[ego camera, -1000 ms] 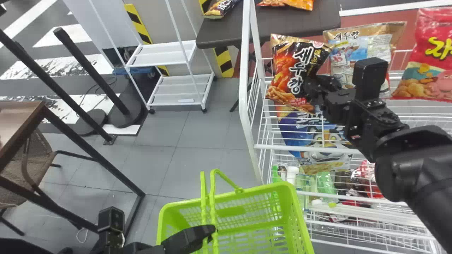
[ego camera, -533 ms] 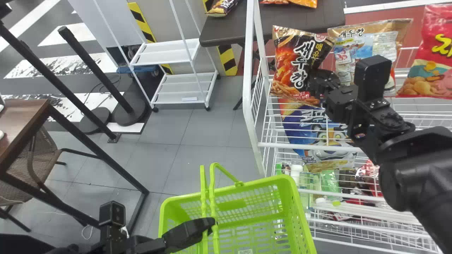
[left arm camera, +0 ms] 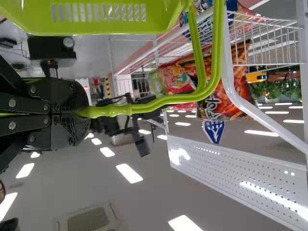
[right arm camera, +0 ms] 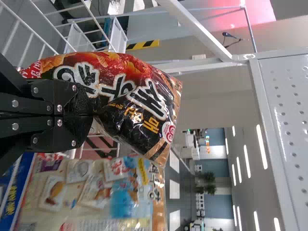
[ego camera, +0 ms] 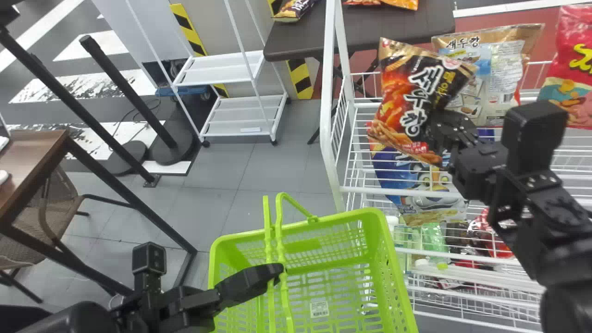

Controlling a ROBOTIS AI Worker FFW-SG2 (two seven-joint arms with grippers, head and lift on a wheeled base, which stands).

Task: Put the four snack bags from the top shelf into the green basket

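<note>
Spreading over the head view's right side, the white wire rack (ego camera: 358,190) has the green basket (ego camera: 303,245) near its left end. A red bag (ego camera: 571,69) and a tan bag (ego camera: 499,88) stand on the rack, with a blue bag (ego camera: 393,173) lower in that view. The right gripper (ego camera: 437,129) pinches a black-and-orange bag (ego camera: 402,111) before the tan one; the left gripper (ego camera: 277,273) is clenched around the basket's handle (left arm camera: 115,109).

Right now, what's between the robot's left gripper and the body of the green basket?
The green handle: the left gripper holds it, and it joins the basket, as the left wrist view shows.
</note>
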